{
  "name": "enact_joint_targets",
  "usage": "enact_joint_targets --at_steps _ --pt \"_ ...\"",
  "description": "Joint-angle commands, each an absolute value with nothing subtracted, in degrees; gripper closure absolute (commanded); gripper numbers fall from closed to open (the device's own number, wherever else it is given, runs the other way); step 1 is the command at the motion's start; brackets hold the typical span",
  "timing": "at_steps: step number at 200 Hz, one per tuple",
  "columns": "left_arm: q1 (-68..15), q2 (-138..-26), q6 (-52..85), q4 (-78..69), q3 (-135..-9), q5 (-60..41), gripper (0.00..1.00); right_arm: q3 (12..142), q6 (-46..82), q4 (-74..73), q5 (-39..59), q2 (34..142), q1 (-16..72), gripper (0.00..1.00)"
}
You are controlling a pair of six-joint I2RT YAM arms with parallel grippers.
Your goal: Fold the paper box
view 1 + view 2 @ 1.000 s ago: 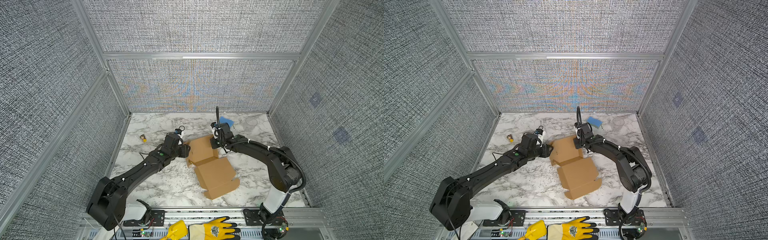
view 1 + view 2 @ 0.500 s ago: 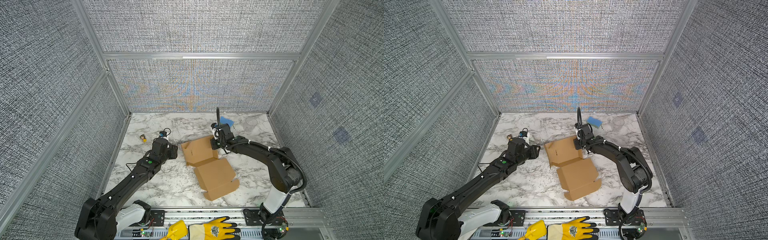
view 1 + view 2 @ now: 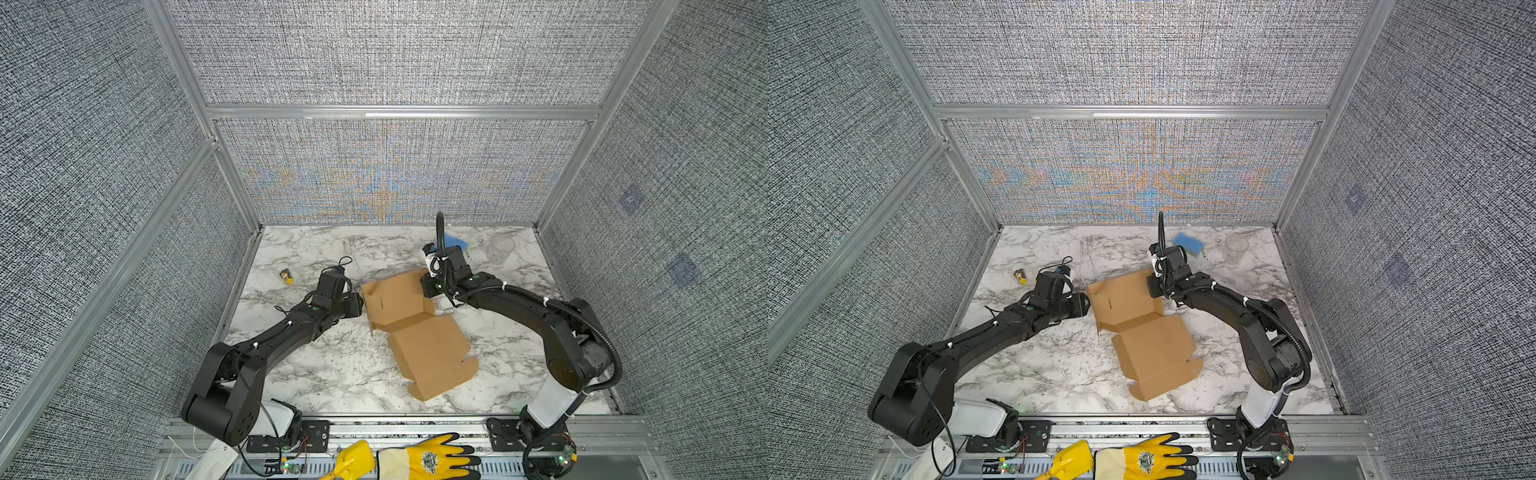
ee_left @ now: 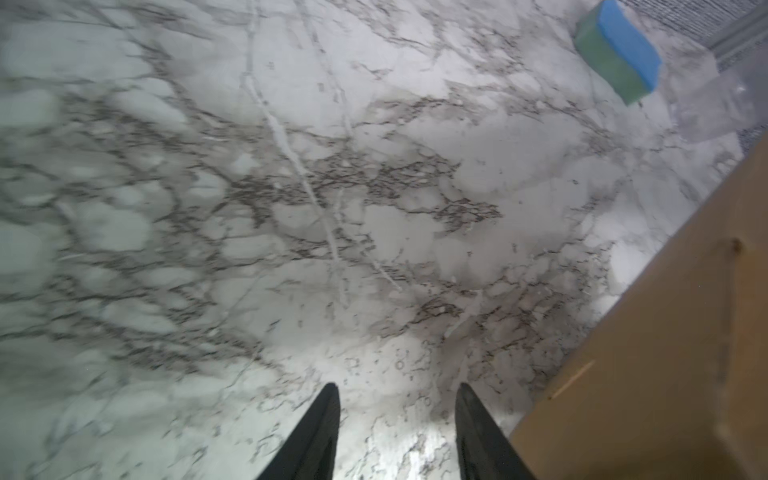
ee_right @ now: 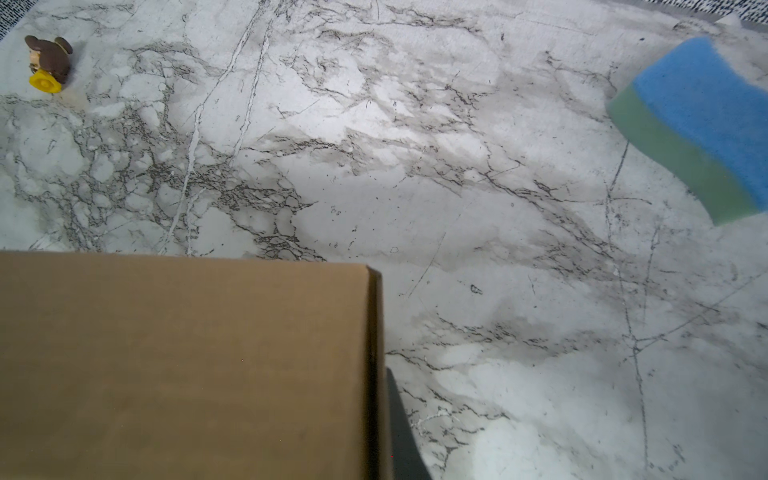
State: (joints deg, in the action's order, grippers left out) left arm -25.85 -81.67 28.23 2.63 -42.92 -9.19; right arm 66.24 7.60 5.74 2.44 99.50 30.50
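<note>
The paper box [image 3: 432, 353] [image 3: 1154, 353] is brown cardboard in the middle of the marble table, its near panel lying flat. Its far half [image 3: 399, 299] has walls standing up. My left gripper [image 3: 359, 303] [image 3: 1084, 303] hovers low at the box's left wall. In the left wrist view it [image 4: 397, 386] is open over bare marble, with cardboard [image 4: 665, 353] just beside one finger. My right gripper [image 3: 428, 286] [image 3: 1152, 286] is shut on the box's right wall. In the right wrist view one finger [image 5: 397, 415] lies against the cardboard edge [image 5: 374, 353], and the other is hidden behind it.
A blue and green sponge [image 3: 455, 241] [image 5: 706, 124] lies at the back right, next to a clear cup [image 3: 500, 249]. A small toy figure [image 3: 286, 276] [image 5: 48, 62] lies at the back left. A yellow glove [image 3: 419, 459] rests on the front rail.
My left gripper drew back to the left, away from the box, then came back to its left wall with the jaws a little narrower. The right arm held still.
</note>
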Motion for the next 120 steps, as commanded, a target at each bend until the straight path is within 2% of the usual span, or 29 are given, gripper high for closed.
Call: enact_joint_targets --at_steps 1,120 --pt "-26.48 -82.25 26.57 -3.16 -43.71 -14.86 0.53 66.45 7.95 5.05 2.84 99.76 30.66 1.0" --pt "-31.33 -80.75 27.08 -7.85 -42.1 -15.93 0.54 67.41 7.87 5.62 1.93 101.87 31.02 1.0"
